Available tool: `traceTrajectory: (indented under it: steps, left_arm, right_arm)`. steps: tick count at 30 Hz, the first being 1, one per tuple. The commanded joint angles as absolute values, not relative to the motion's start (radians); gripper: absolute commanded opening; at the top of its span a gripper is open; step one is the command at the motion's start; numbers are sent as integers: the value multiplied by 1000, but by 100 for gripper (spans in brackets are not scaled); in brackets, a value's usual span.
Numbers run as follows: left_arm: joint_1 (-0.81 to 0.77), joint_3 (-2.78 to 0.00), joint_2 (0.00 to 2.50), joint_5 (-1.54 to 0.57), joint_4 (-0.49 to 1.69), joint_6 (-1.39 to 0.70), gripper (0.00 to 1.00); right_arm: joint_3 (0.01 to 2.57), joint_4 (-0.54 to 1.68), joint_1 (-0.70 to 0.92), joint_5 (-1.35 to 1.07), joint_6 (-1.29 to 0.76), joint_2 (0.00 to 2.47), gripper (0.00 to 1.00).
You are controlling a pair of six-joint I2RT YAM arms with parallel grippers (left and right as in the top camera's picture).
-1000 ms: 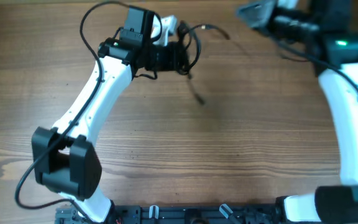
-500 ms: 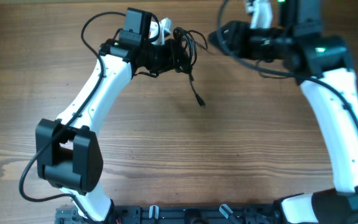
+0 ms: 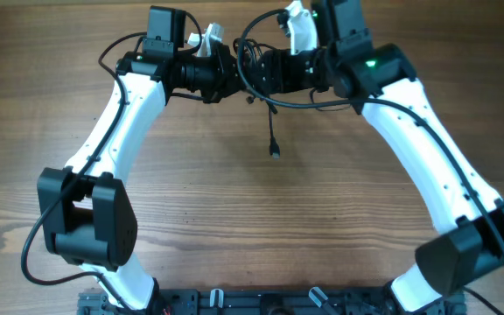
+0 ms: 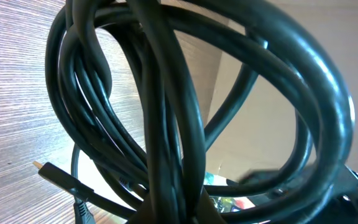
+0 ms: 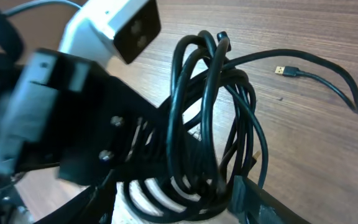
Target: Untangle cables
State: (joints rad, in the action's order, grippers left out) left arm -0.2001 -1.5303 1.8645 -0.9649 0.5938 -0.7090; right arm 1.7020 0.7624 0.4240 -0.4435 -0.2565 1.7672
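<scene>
Right end effector (image 3: 261, 70) reached cables (image 3: 270, 122) — near table (image 3: 278, 227) edge.

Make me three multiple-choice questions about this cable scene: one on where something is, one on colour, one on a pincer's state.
1. Where is the bundle of cables? A. near the front edge; B. at the far side of the table, between both pincers; C. on the right arm's base.
2. What colour are the cables? A. white; B. red; C. black.
3. How is the left pincer? A. shut on the cables; B. open, off alone; C. shut on a red block.
Answers: B, the overhead view shows it between the arms at the far side; C, every view shows black cords; A, it clamps the bundle while the right pincer stands open around it.
</scene>
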Motion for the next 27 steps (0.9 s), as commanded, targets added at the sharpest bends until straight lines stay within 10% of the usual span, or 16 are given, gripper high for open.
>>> traceTrajectory:
  steps: [1,8,12,27]
  left_arm:
    - [-200,-1536,1848,-1007,587,-715,4]
    - [-200,-1536,1848,-1014,587,-715,4]
    - [-200,-1536,1848,-1013,587,-702,4]
    - [-200,-1536,1848,-718,776,-161,4]
  right_arm:
    - [1691,736,433,-414,-209,1811,61]
    - [1691,712,435,-400,-210,1874,41]
    - [1692,680,434,-401,-216,1872,4]
    - [1744,696,187,-733,-374,1625,4]
